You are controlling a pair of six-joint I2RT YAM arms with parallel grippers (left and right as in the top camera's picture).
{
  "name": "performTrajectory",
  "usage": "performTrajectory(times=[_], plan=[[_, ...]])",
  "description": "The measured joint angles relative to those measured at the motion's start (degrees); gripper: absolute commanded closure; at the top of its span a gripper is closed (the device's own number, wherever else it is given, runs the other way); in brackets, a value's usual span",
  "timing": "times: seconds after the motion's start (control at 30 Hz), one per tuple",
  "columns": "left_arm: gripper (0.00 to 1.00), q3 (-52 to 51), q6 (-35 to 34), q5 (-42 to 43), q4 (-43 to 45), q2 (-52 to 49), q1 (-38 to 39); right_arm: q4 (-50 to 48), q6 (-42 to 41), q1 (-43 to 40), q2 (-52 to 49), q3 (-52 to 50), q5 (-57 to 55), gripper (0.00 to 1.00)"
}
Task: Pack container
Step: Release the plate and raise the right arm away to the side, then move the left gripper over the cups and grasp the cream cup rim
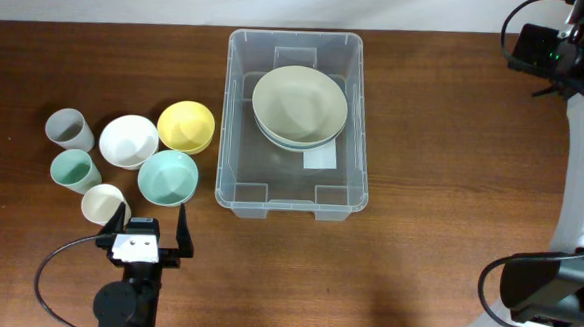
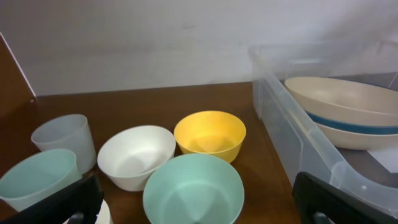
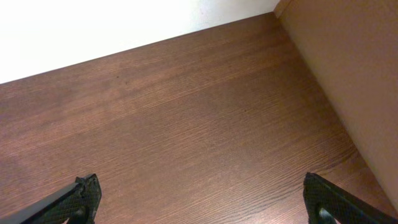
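The clear container [image 1: 232,120] stands at the table's middle, with a beige bowl [image 1: 300,106] stacked on a bluish one and a white label [image 1: 319,158] inside. It shows at the right of the left wrist view [image 2: 292,134]. A mint bowl [image 1: 167,176], yellow bowl [image 1: 186,126] and white bowl [image 1: 128,140] sit to its left. My left gripper [image 1: 149,221] is open and empty just in front of the mint bowl [image 2: 193,186]. My right gripper [image 3: 202,205] is open and empty over bare table at the far right.
A grey cup [image 1: 69,127], a mint cup [image 1: 75,169] and a cream cup [image 1: 103,203] stand left of the bowls. The cream cup is beside my left finger. A white wall runs behind the table's back edge.
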State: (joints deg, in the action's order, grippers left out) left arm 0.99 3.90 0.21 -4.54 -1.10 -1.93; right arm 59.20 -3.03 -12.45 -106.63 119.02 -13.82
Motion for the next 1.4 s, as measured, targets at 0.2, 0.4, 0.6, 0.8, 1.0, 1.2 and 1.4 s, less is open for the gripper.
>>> performTrajectory(times=[0.2, 0.4, 0.6, 0.8, 1.0, 1.2, 1.4], plan=[[0.00, -0.04, 1.09, -1.51, 5.44, 0.00, 0.00, 0.00, 0.02, 0.00, -0.04, 0.00, 0.00, 0.01], [0.00, -0.24, 1.09, 0.26, 9.51, -0.02, 0.00, 0.02, 0.04, 0.00, -0.04, 0.00, 0.00, 0.01], [0.01, 3.98, -0.39, 4.79, 7.69, -0.17, 0.04, 0.02, 0.00, 0.00, -0.04, 0.00, 0.02, 0.01], [0.01, 24.20, -1.29, -2.78, -15.91, -9.73, 0.04, 0.11, 0.02, 0.00, -0.07, 0.00, 0.28, 0.01], [0.00, 51.08, -0.85, -3.52, -27.12, -26.45, 0.04, 0.13, 0.00, 0.00, -0.07, 0.00, 0.44, 0.01], [0.00, 61.48, -0.70, 3.21, -32.00, -32.24, 0.04, 0.17, 0.00, 0.00, -0.07, 0.00, 0.42, 0.01], [0.00, 61.59, -5.07, 1.92, -35.76, -32.81, 0.15, 0.17, 0.00, 0.00, -0.07, 0.00, 0.42, 0.01]])
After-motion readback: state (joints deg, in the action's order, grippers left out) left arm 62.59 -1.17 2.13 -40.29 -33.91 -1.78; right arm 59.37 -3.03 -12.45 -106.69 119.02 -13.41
